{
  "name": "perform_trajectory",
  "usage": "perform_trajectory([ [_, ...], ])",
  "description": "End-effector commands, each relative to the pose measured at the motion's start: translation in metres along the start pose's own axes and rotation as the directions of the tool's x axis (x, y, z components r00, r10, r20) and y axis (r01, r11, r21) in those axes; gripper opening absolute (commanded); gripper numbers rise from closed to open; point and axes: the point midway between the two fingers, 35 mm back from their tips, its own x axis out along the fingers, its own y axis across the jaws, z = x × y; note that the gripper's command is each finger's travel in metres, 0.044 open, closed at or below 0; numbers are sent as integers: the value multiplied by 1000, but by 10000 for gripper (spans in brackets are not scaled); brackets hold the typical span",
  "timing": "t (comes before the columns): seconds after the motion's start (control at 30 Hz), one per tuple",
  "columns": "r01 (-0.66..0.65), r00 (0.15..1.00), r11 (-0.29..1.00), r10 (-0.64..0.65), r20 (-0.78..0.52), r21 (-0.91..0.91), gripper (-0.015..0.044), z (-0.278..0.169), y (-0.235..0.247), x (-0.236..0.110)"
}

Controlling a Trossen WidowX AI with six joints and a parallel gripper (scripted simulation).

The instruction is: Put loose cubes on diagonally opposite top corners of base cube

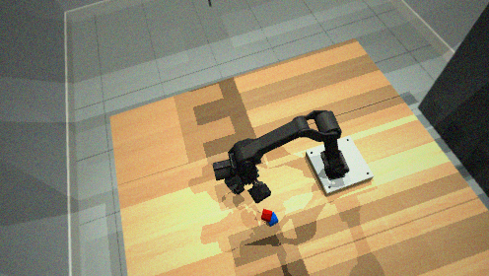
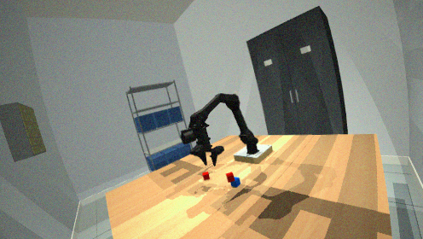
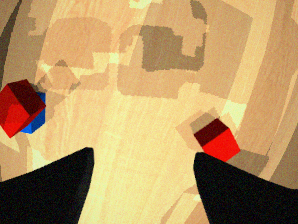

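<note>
The blue base cube (image 1: 273, 221) (image 2: 235, 183) (image 3: 37, 116) stands on the wooden table (image 1: 163, 148) (image 2: 341, 179). One red cube (image 1: 266, 214) (image 2: 230, 176) (image 3: 19, 106) sits on it, offset over one top corner. The other red cube (image 2: 205, 175) (image 3: 217, 139) lies on the table by itself; in the top view the arm hides it. My gripper (image 1: 247, 189) (image 2: 209, 159) (image 3: 144, 159) is open and empty. It hangs above the table between the two red cubes, closer to the loose one, and touches neither.
The arm's grey mounting plate (image 1: 360, 168) (image 2: 264, 150) lies on the table behind the cubes. A metal shelf with blue bins (image 2: 155, 124) and a dark cabinet (image 2: 298, 85) stand off the table by the walls.
</note>
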Motion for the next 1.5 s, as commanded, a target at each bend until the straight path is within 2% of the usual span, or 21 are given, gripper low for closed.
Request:
perform_trajectory([
  [0.0,3,1000,965,-1,6,-261,265,-8,-34,-9],
  [0.37,7,1000,781,-6,3,-624,265,-30,-82,-21],
  [0.77,7,1000,777,-6,3,-629,265,-30,-83,-20],
  [1.03,6,1000,777,-6,3,-629,265,-30,-84,40],
  [1.47,6,1000,777,-6,3,-629,265,-30,-84,56],
])
